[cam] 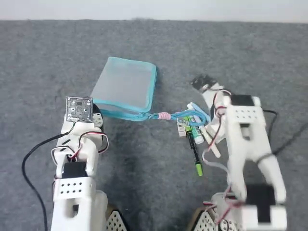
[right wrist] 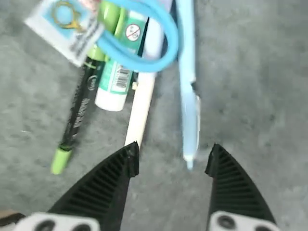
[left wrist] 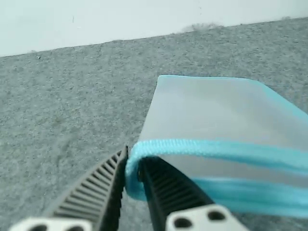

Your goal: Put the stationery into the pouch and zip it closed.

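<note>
The pouch (cam: 124, 86), translucent with cyan trim, lies on the grey table (cam: 48, 53) about mid-width, nearer the far edge than the near one. Its zip side faces the arms. The left gripper (left wrist: 132, 166) has its claw pressed together on the near left corner of the pouch, pinching the cyan zip edge between its ribbed black fingers (left wrist: 103, 185). In the left wrist view that corner sits raised off the surface. Two cyan bands run along the edge, and I cannot tell whether the zip is open.

From the pouch's near right corner a cyan cord with a pink section (cam: 164, 116) leads right to a blue strap loop (right wrist: 169, 38) and a paper tag (right wrist: 62, 29). Both lie on top of the stationery.

The stationery is a small heap on the table right of the pouch, outside it:
- a black marker with a green cap (right wrist: 77, 115), its cap pointing toward the near edge;
- a green-and-white glue stick (right wrist: 113, 82);
- a cream stick (right wrist: 139, 108);
- a light blue pen (right wrist: 187, 96).

The right gripper (right wrist: 172, 150) hangs over the near ends of these things with its claw partly open and nothing in it. In the right wrist view the blue pen's tip lies between the two fingers, and the cream stick's end is just beside one fingertip (right wrist: 129, 153).
</note>
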